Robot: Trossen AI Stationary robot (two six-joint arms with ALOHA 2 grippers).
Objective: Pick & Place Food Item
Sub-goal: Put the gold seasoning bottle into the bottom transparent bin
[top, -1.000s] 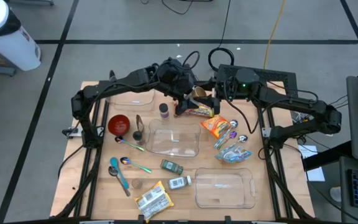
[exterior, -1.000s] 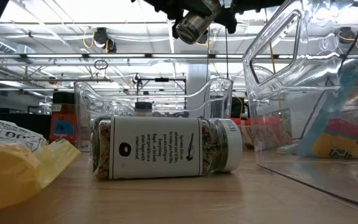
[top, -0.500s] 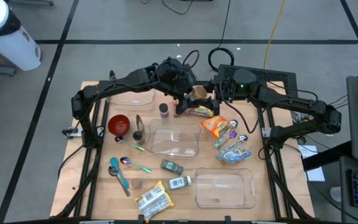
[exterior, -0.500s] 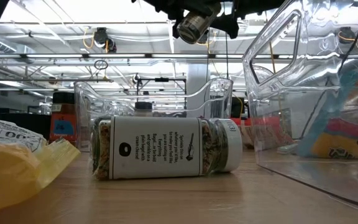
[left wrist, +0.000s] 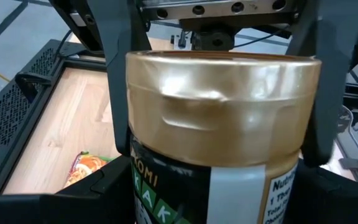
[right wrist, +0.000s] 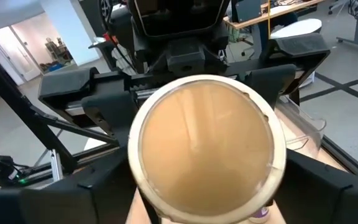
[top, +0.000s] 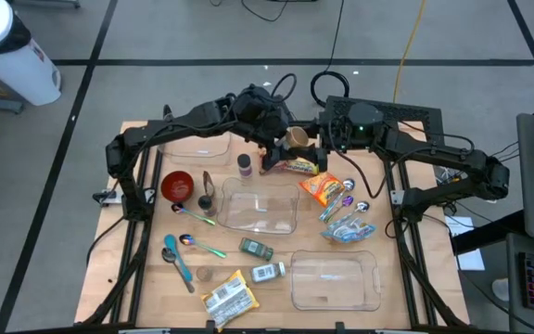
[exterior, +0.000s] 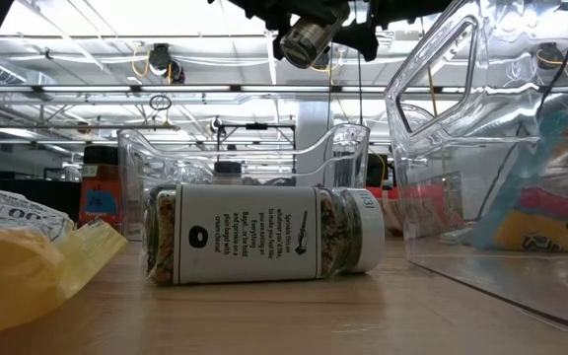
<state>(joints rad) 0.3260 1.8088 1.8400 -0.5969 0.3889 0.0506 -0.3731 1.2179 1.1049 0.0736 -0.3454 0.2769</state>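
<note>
Near edge of the wooden table [top: 146,288]: a yellow snack packet [top: 226,297] by the near-left corner, a clear empty bin [top: 335,281] toward the near-right corner, a spice jar [exterior: 264,235] lying on its side between them. A second small jar [top: 256,248] lies just beyond it, with a teal spoon [top: 176,262] and a green-handled spoon [top: 202,246] to the left.

Mid-table: a clear bin [top: 260,207] at centre, a red bowl [top: 177,186] to its left, an orange snack bag [top: 323,188] to its right, loose spoons beside a blue snack bag toward the right edge.

Far edge, centre: the two arms meet above the table. The left gripper [top: 279,148] is clamped on a gold-lidded jar [left wrist: 222,118], a finger on each side of its body, holding it in the air with its gold lid [right wrist: 207,142] facing the right arm. The right gripper [top: 321,141] has its jaws spread wide on either side of the jar lid, not pressing it. A snack packet [top: 298,167] and a dark-capped jar [top: 245,164] lie on the table under the jar. Another clear bin [top: 197,142] sits near the far-left corner.
</note>
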